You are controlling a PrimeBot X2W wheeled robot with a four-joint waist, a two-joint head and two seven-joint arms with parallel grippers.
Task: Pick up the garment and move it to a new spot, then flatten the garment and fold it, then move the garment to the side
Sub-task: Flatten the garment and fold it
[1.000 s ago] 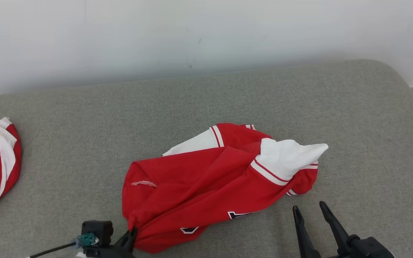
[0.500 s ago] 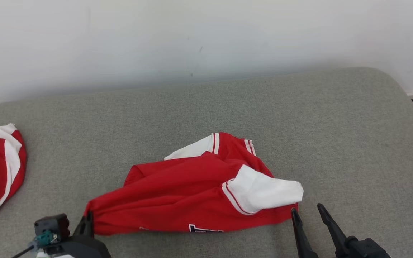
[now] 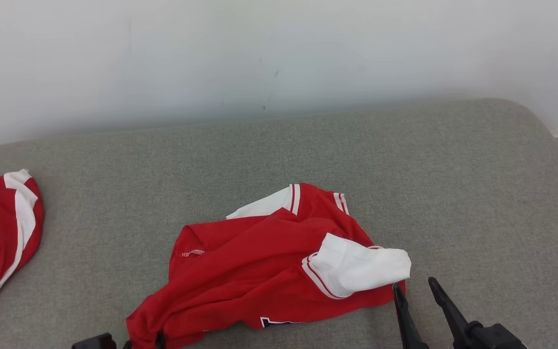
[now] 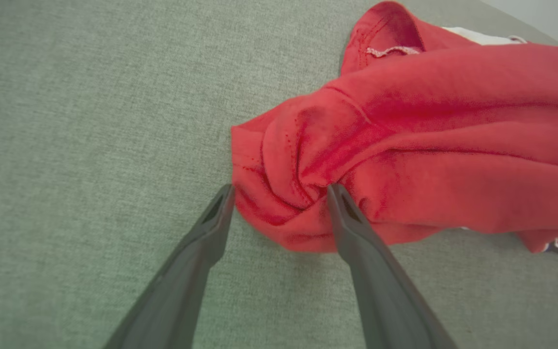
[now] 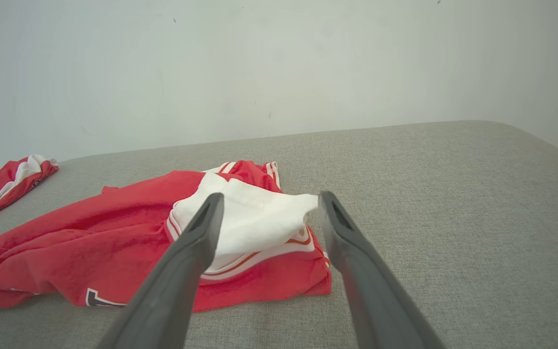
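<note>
- Looking down from my head, I see the garment (image 3: 259, 276) lying crumpled on the grey bed (image 3: 453, 184). It is near the front edge, about in the middle. It is red with white bits. A white sleeve (image 3: 356, 266) is folded over its right side. My right hand (image 3: 413, 283) is just beside that sleeve, at the garment's right end. Its two fingers are apart and hold nothing. Another red and white cloth (image 3: 3, 232) lies at the left edge, well apart from the garment. A white wall (image 3: 279, 58) stands behind the bed.
- In my left wrist view, my left hand (image 4: 281, 189) is open wide and is not squeezing. A bunched red corner of the garment sits on the bed between my two fingers (image 4: 351, 228). The finger on the right of this view touches the cloth. The other finger is just beside the cloth, and I cannot tell if it touches.
- In my right wrist view, my right hand is spread open and empty. It points at the white sleeve, which shows between the two fingertips. I cannot tell if a fingertip touches the garment. The red part spreads out to the left, rumpled on the bed. A dark letter shape with a white edge shows on its near side.
</note>
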